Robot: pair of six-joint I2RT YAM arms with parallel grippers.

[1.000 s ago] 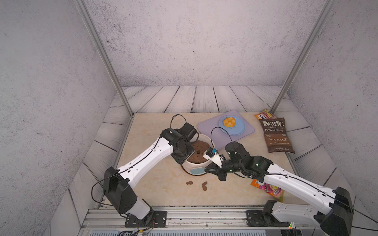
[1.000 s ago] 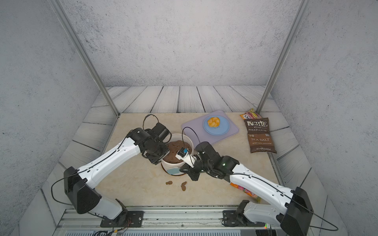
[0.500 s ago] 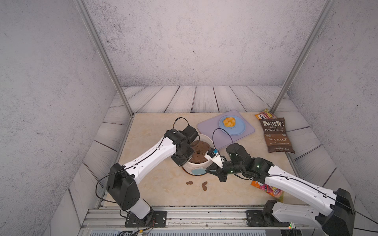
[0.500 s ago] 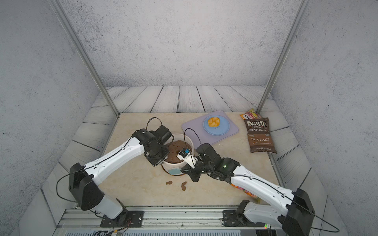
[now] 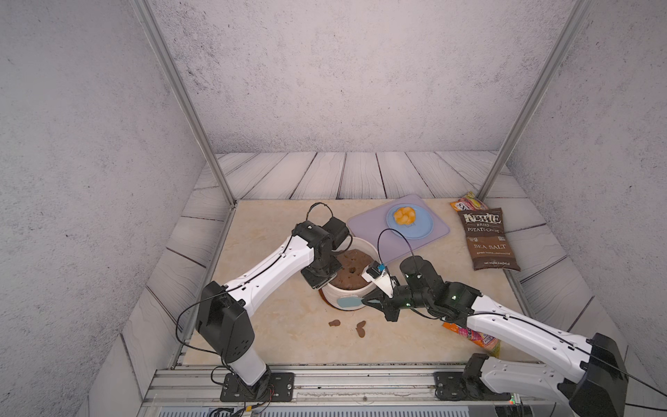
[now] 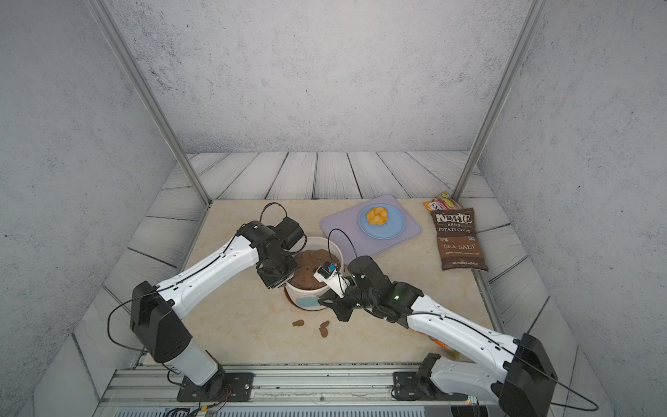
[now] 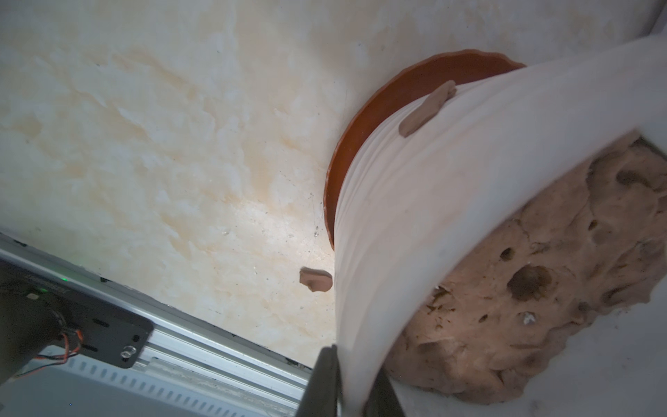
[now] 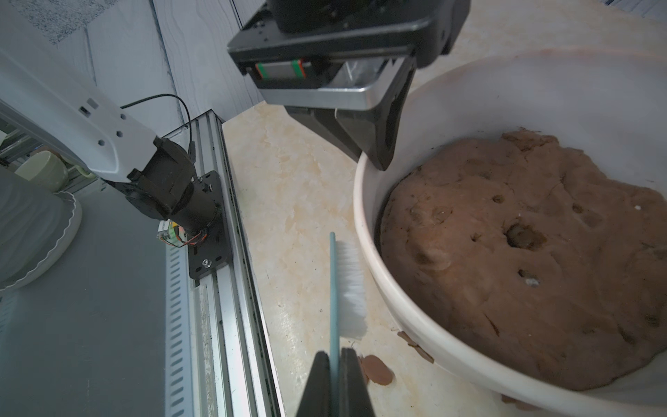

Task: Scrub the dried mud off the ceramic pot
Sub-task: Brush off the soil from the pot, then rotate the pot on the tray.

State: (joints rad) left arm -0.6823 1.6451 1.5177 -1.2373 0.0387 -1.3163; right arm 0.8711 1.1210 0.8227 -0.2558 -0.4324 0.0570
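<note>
Ceramic pot (image 5: pixel 355 241) stands mid-table in both top views. The left gripper (image 5: pixel 319 276) clamps its rim, and the right gripper (image 5: pixel 375 301) pinches a teal brush (image 5: pixel 348 301) at the near wall, with flakes (image 5: pixel 334 323) lying loose in front.

Left wrist view: dried mud (image 7: pixel 426 112) sticks low on the wall.

Right wrist view: bristles (image 8: pixel 352 289) sit just beside the rim.

Scrubbing looks underway. The next move likely calls for bringing the bristles round to that patch.

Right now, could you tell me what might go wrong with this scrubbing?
The left gripper pinches only the pot rim; sideways pressure from the brush in the right gripper may tip it and spill soil.
One mud patch sits low on the wall near the saucer, away from the brush, easily missed.
</note>
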